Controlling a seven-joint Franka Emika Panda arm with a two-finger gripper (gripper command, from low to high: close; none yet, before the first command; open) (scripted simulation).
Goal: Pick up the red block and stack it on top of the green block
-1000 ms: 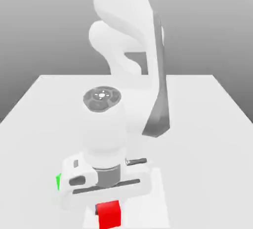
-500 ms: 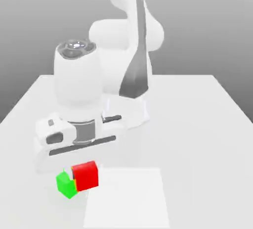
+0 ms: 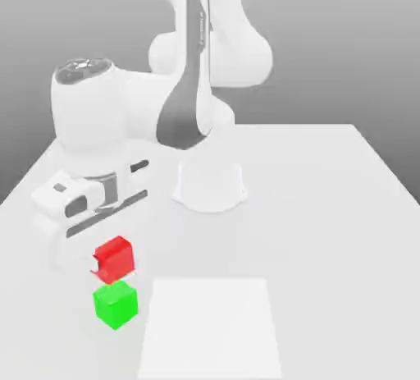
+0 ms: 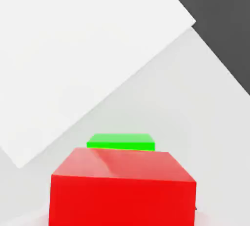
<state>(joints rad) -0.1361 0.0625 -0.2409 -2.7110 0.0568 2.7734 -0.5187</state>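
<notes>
The red block (image 3: 114, 258) hangs in the air at the exterior view's lower left, with my gripper (image 3: 111, 250) shut on it from above under the white hand (image 3: 82, 198). Directly under it, on the table, rests the green block (image 3: 115, 304); a small gap shows between the two cubes. In the hand view the red block (image 4: 122, 188) sits close to the camera, and a strip of the green block (image 4: 121, 142) peeks out past its far edge.
A flat white square patch (image 3: 209, 329) lies on the table just to the exterior view's right of the green block, also seen as the white patch (image 4: 73, 49). The arm's round base (image 3: 209, 185) stands mid-table. The table's edge meets dark ground (image 4: 219, 15).
The gripper has carried the red block up and toward the exterior view's left, from beside the green block to right above it. The green block has stayed in place.
</notes>
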